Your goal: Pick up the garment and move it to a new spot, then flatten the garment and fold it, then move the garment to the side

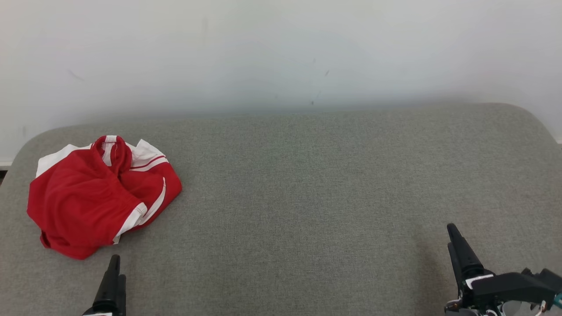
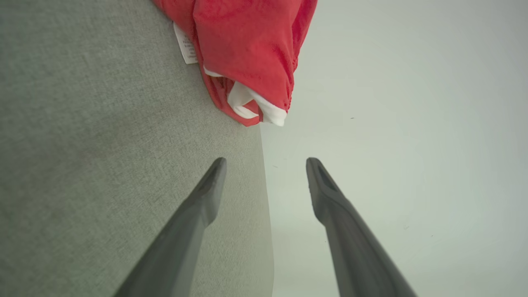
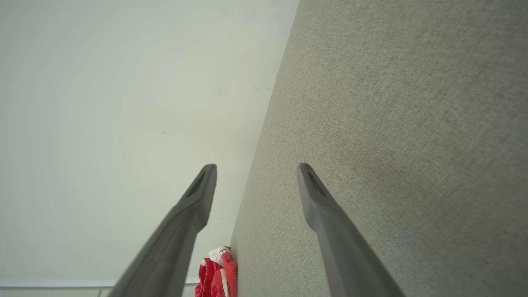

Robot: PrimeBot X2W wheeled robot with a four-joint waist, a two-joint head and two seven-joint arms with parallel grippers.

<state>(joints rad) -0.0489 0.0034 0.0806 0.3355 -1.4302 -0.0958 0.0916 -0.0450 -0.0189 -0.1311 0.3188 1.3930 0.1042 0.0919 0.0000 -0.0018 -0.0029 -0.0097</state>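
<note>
The garment (image 1: 99, 193) is a red piece with white trim, crumpled in a heap at the left end of the grey fabric surface (image 1: 307, 197). The left wrist view has the garment (image 2: 247, 53) at the top, its white label hanging out, ahead of my left gripper (image 2: 266, 165), which is open and empty. The head view puts my left gripper (image 1: 115, 263) just below the heap, apart from it. My right gripper (image 1: 452, 232) stands at the lower right, far from the cloth. It is open and empty in its wrist view (image 3: 256, 170), where the garment (image 3: 216, 274) shows small at the bottom.
A pale wall (image 1: 281, 52) rises right behind the grey surface. The surface has rounded corners at the back left and back right. Bare grey fabric stretches from the garment to the right gripper.
</note>
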